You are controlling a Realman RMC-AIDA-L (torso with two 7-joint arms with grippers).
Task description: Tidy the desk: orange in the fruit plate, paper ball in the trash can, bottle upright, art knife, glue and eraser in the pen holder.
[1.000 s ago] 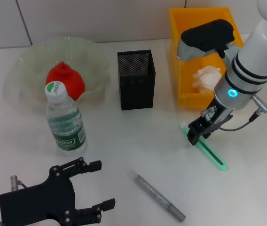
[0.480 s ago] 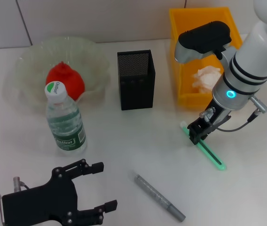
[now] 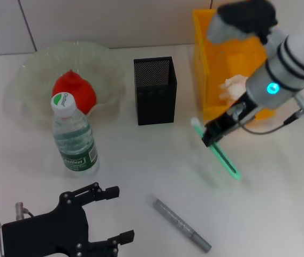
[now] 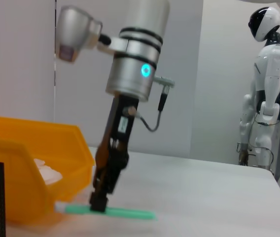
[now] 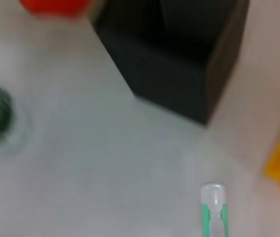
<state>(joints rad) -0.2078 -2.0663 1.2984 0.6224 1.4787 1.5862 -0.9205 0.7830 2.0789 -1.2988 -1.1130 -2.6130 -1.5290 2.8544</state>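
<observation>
Head view: right claw [image 3: 210,137] clamped on the green art knife [image 3: 216,150], lifted; next, swing over the pen holder [image 3: 154,91]; left claw [image 3: 109,214] idles agape.

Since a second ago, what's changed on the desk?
The right gripper, shut on the green art knife, has carried it off its old spot toward the pen holder. The left gripper stayed parked, jaws open. Orange, bottle, paper ball and grey glue stick unmoved.
</observation>
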